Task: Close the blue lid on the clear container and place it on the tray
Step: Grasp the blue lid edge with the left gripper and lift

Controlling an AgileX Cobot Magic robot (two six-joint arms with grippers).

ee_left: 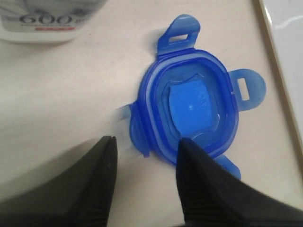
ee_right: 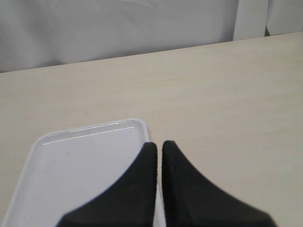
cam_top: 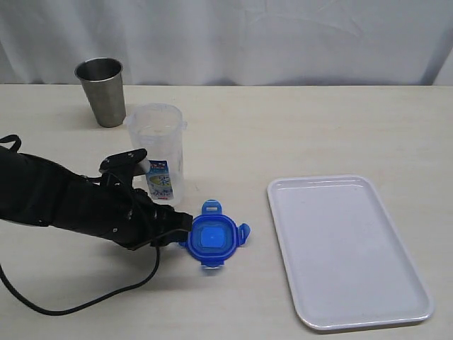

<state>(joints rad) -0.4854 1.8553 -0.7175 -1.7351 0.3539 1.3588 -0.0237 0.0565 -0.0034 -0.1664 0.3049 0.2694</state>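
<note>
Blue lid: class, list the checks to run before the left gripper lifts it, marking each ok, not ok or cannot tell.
1. Open left gripper straddles the blue lid at its edge: ok.
2. Lid gripped: not ok, jaws not closed.
3. Upright clear container, mouth uncovered: ok.
4. Free space on tray: ok.
5. Shut right gripper away from lid, over the tray: ok.

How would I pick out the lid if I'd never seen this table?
Find the big white tray on the right. Left of it, in front of the tall clear container, lies the blue lid. Unlike its neighbours, it is flat and bright blue, a rounded square with four flaps.
</note>
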